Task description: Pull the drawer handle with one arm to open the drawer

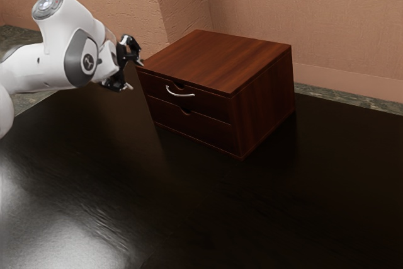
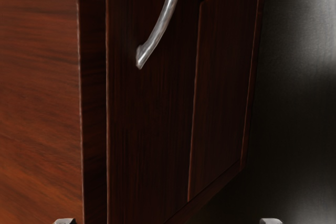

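Note:
A dark wooden cabinet [image 1: 220, 61] stands on the table with two drawers in its front. The upper drawer [image 1: 208, 102] carries a curved silver handle [image 1: 179, 91] and sits flush with the cabinet face. My gripper [image 1: 131, 66] hovers beside the cabinet's upper front corner, toward the exterior view's left, apart from the handle. It is open and holds nothing. In the wrist view the handle [image 2: 160, 24] lies ahead of the hand on the upper drawer's front [image 2: 147, 129], and both fingertips [image 2: 64, 221] peek in far apart.
The lower drawer [image 1: 189, 121] has no handle showing and is flush too. The dark glossy table [image 1: 189, 206] spreads in front of the cabinet. A tan wall [image 1: 315, 11] stands behind it.

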